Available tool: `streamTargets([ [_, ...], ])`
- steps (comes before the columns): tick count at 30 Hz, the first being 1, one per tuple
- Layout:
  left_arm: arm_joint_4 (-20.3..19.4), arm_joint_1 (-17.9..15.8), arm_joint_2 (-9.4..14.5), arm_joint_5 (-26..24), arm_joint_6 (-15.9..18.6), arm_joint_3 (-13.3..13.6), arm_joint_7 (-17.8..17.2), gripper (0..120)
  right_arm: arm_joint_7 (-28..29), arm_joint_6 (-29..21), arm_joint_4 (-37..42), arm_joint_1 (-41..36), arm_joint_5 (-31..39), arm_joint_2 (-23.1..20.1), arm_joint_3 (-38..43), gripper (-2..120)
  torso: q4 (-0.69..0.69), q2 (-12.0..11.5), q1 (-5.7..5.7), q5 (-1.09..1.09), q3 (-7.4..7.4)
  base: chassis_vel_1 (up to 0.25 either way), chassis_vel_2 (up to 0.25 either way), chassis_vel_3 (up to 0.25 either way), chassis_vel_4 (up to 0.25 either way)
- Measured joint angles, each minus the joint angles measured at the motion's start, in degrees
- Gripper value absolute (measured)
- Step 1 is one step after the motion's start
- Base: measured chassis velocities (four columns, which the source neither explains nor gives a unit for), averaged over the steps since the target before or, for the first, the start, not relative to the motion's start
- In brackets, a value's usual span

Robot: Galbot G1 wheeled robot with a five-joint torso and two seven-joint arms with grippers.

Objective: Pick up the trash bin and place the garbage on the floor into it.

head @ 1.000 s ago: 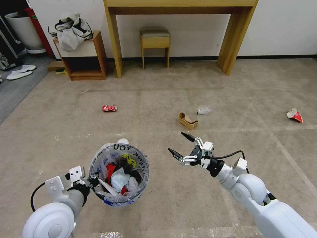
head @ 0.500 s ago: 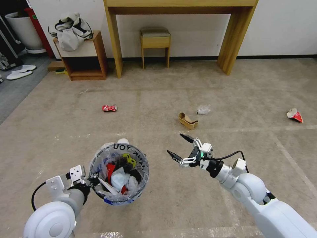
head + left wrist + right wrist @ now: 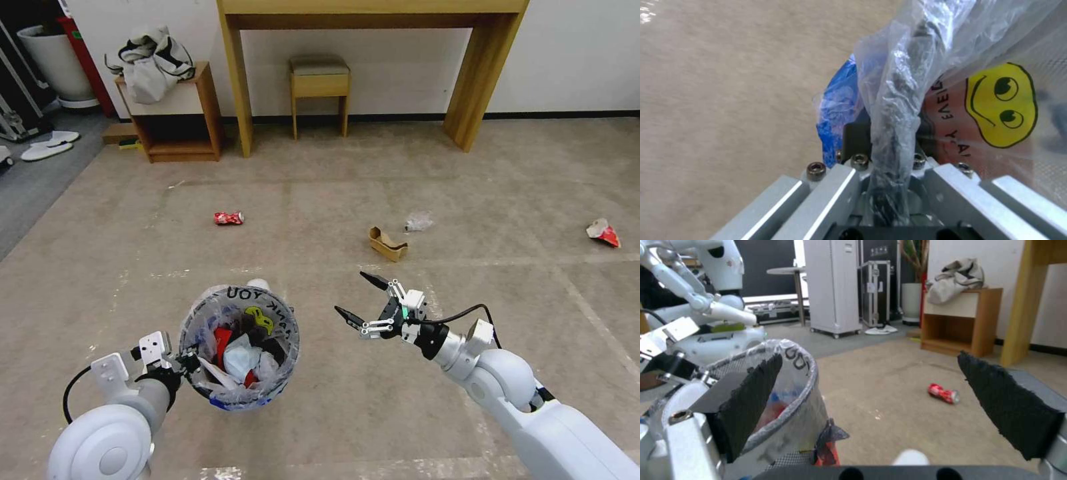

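My left gripper [image 3: 185, 365] is shut on the left rim of the trash bin [image 3: 240, 347], a mesh bin lined with a clear lettered bag, and holds it above the floor [image 3: 333, 413]. The left wrist view shows its jaws clamped over the bagged rim [image 3: 891, 133]. The bin holds several pieces of litter. My right gripper [image 3: 351, 292] hangs open and empty to the right of the bin. On the carpet ahead lie garbage pieces: a red can [image 3: 229, 218], a cardboard scrap [image 3: 388, 243], a clear plastic wad [image 3: 418, 221] and a red foil wrapper [image 3: 603, 232]. In the right wrist view the can [image 3: 943, 393] lies beyond the bin [image 3: 791, 373].
A tall wooden desk [image 3: 237, 80] with a small stool [image 3: 319, 83] under it stands at the back wall. A low shelf [image 3: 180, 113] carrying a bag is left of it. A white planter [image 3: 53, 63] and white slippers [image 3: 50, 143] are on grey flooring at far left.
The whole head view has shifted a little, so the camera moved. My right gripper sank slightly and stays open. The left gripper keeps its hold on the bin.
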Motion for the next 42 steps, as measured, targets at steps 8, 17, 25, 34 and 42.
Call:
streamTargets([
  [8, 0.5, -0.3, 0.0, 0.3, -0.2, 0.2, 0.0, 0, 0.2, 0.6, -0.2, -0.1, 0.7, 0.2, -0.1, 100, 0.0, 0.0, 0.0, 0.0, 0.0, 0.172, 0.149, -0.15, -0.163],
  [17, 0.9, -0.7, -0.1, 0.4, -0.4, 0.7, 0.0, 0, 0.4, 0.8, -0.3, -0.2, 0.9, 0.1, -0.1, 100, -0.03, 0.0, 0.0, 0.03, 0.0, -0.003, -0.013, 0.01, 0.002],
  [25, 1.2, -0.9, -0.1, 0.7, -0.5, 0.8, 0.2, 0, 0.5, 0.8, -0.3, -0.2, 0.9, 0.0, -0.1, 100, 0.0, 0.0, 0.0, 0.0, 0.0, 0.0, 0.0, 0.0, 0.0],
  [34, 1.7, -1.3, -0.3, 0.2, -1.0, 0.8, 0.5, 0, 0.3, 0.8, -0.2, -0.5, 0.9, 0.1, -0.2, 100, -0.01, 0.0, 0.0, 0.0, 0.0, 0.0, 0.0, 0.0, 0.0],
  [42, 2.0, -1.5, -0.4, 0.0, -1.4, 0.8, 1.1, 0, 0.1, 0.8, -0.2, -0.7, 1.1, 0.1, 0.1, 100, -0.01, 0.0, 0.0, 0.0, 0.0, 0.005, 0.009, 0.013, 0.003],
])
